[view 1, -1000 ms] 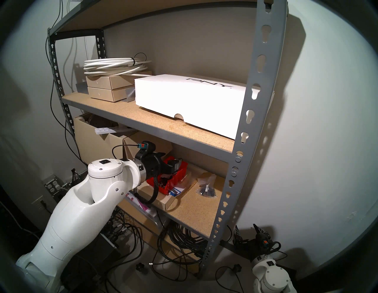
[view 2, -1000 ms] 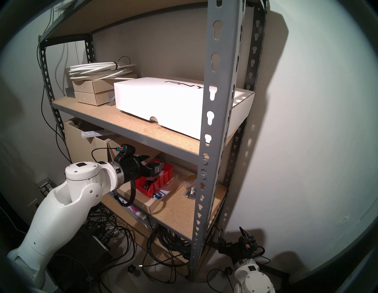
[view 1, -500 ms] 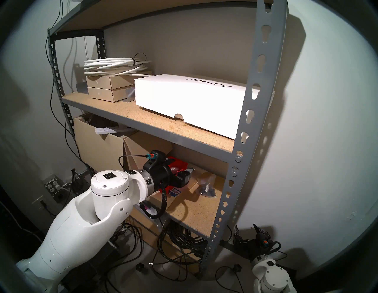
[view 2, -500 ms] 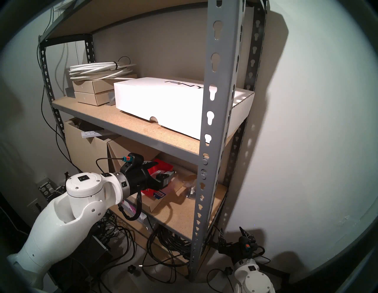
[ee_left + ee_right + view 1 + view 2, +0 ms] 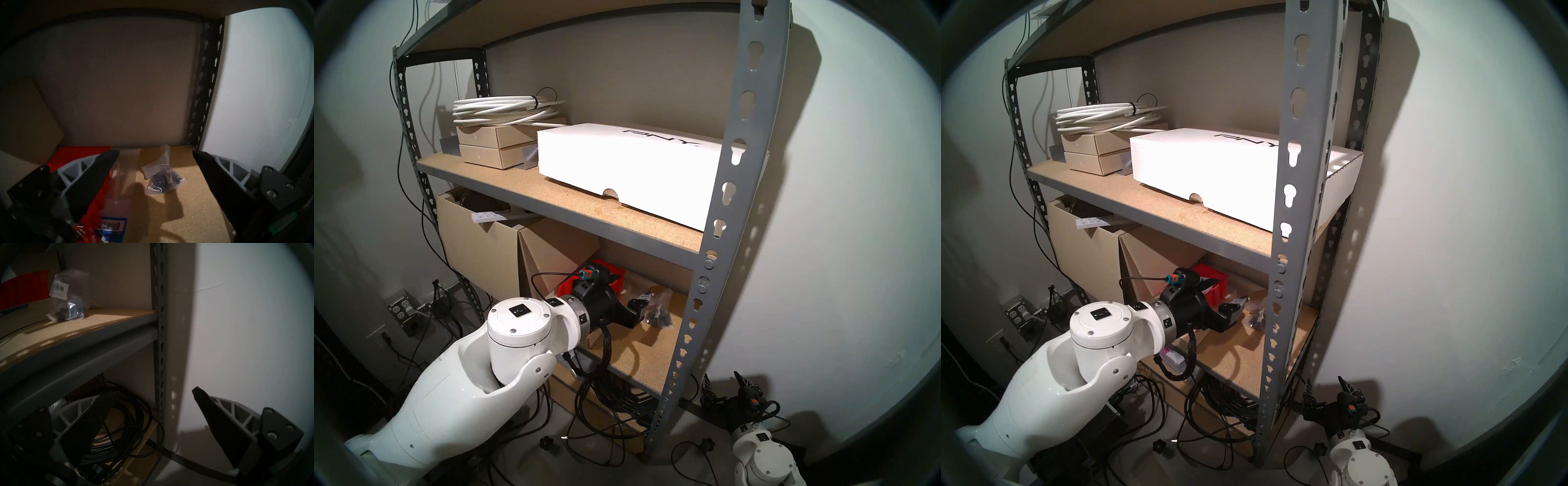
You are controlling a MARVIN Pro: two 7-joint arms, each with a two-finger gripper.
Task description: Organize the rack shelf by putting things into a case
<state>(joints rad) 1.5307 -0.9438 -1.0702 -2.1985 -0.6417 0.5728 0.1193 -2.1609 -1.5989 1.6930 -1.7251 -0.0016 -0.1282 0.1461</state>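
Your clear plastic bag of small black parts (image 5: 164,180) is sitting crumpled on the tan speckled chipboard rack shelf edged in grey metal (image 5: 648,359), its top twisting upward and a white barcode label (image 5: 58,289) showing on one side. It is lying near the shelf's right end, apart from the small red plastic bin with a ribbed wall (image 5: 95,209), which is standing to its left on a flat tan cardboard box (image 5: 595,339). Your left gripper (image 5: 155,151) is hovering above the shelf with its jaws spread wide and nothing between them, the bag lying beyond the tips. A flat clear packet with a blue and white barcode label (image 5: 113,225) is lying just beside the bin's wall, and small metal-tipped red pieces (image 5: 79,232) are showing by the bin's near corner. You are seeing your right gripper (image 5: 156,391) low beside the rack with jaws spread and empty
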